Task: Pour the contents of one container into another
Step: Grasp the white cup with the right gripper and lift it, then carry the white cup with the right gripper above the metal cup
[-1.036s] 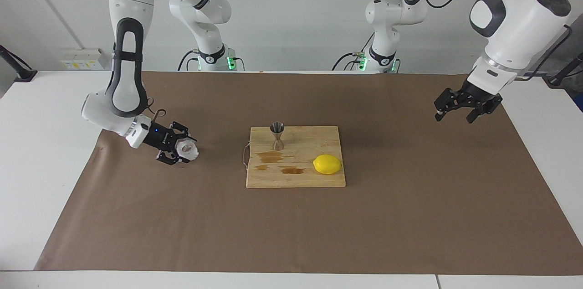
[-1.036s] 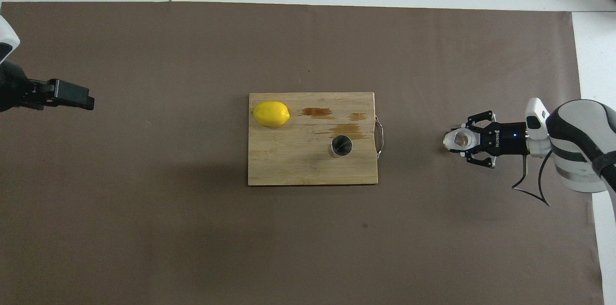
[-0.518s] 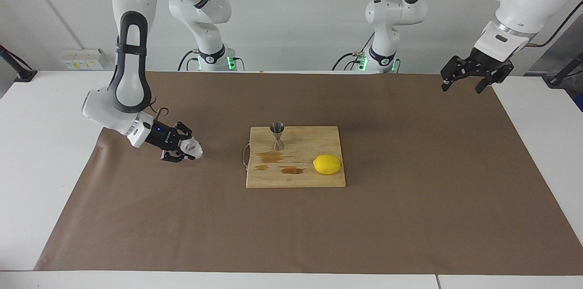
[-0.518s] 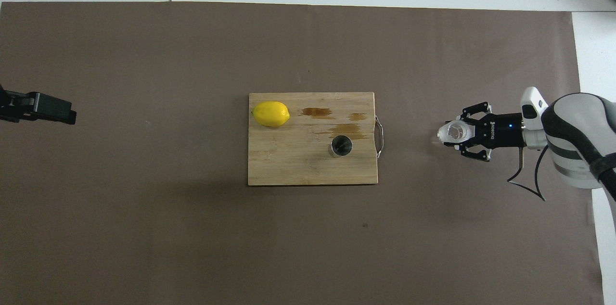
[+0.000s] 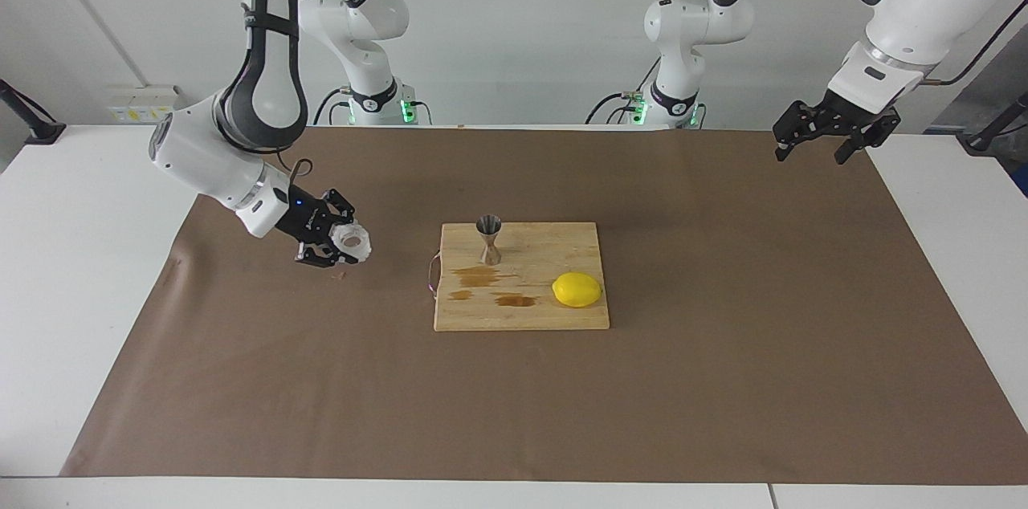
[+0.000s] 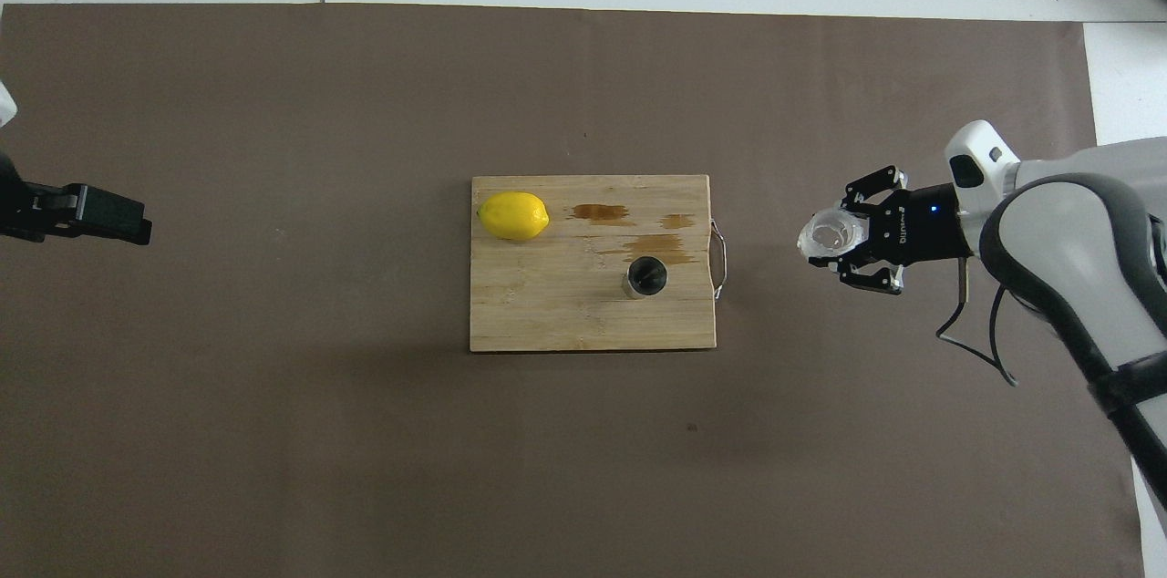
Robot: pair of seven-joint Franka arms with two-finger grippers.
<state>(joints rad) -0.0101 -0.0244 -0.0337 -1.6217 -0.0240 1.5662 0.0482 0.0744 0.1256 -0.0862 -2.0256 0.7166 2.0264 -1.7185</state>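
My right gripper (image 5: 347, 246) is shut on the whitish knobbly glass cup (image 5: 352, 239), holding it in the air over the brown paper, beside the cutting board toward the right arm's end. The overhead view shows the cup (image 6: 831, 237) mouth-up in the right gripper (image 6: 841, 242). The steel hourglass jigger (image 5: 489, 239) stands upright on the wooden cutting board (image 5: 522, 315), near its handle end (image 6: 645, 277). My left gripper (image 5: 809, 154) hangs open and empty, high over the paper's edge at the left arm's end (image 6: 135, 227).
A yellow lemon (image 5: 577, 289) lies on the board (image 6: 547, 314) toward the left arm's end. Brown wet stains (image 6: 602, 213) mark the board beside the jigger. Brown paper (image 5: 723, 348) covers the table. A small brown speck (image 5: 340, 276) lies on the paper, on the robots' side of the board.
The right gripper has risen with the cup and moved toward the board. The left arm lifted and drew back toward the robots, then held still.
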